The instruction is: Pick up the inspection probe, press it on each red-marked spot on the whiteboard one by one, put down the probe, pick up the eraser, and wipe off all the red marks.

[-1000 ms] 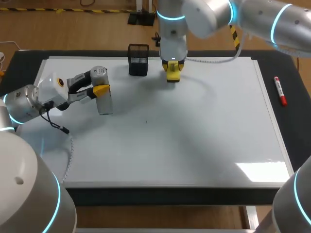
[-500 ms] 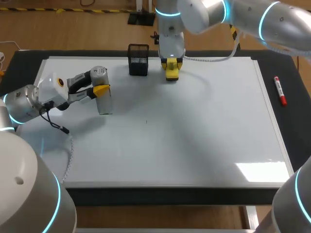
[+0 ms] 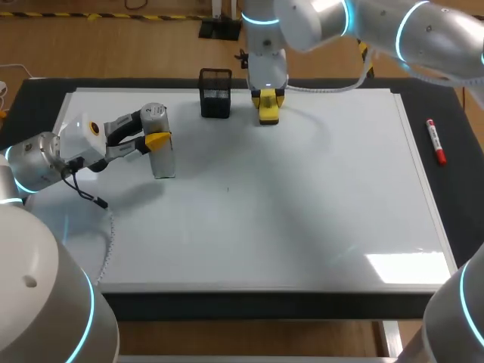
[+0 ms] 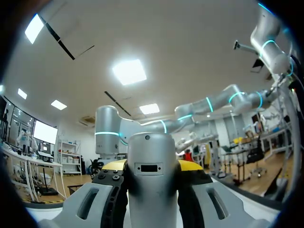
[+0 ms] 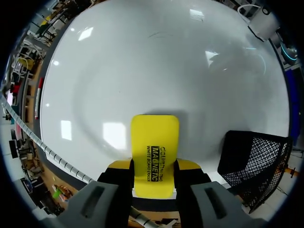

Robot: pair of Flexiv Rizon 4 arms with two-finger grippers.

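Note:
The silver inspection probe (image 3: 163, 162) is held up in the air over the left part of the whiteboard (image 3: 302, 197), with my left gripper (image 3: 157, 141) shut on it from the side. In the left wrist view the probe (image 4: 150, 147) fills the gap between the yellow tips of the left gripper (image 4: 152, 167). My right gripper (image 3: 268, 100) is shut on the yellow eraser (image 3: 268, 113) at the board's far edge, near the middle. From the right wrist the eraser (image 5: 154, 135) juts out of the right gripper (image 5: 154, 166) over bare white board (image 5: 156, 66). No red marks show on the board.
A black mesh basket (image 3: 215, 93) (image 5: 254, 164) stands at the board's far edge, just left of the eraser and close beside the right gripper. A red marker (image 3: 435, 141) lies on the dark table off the board's right edge.
My right gripper has shifted slightly toward the board's far edge with the eraser in it. The left arm and the probe have not moved.

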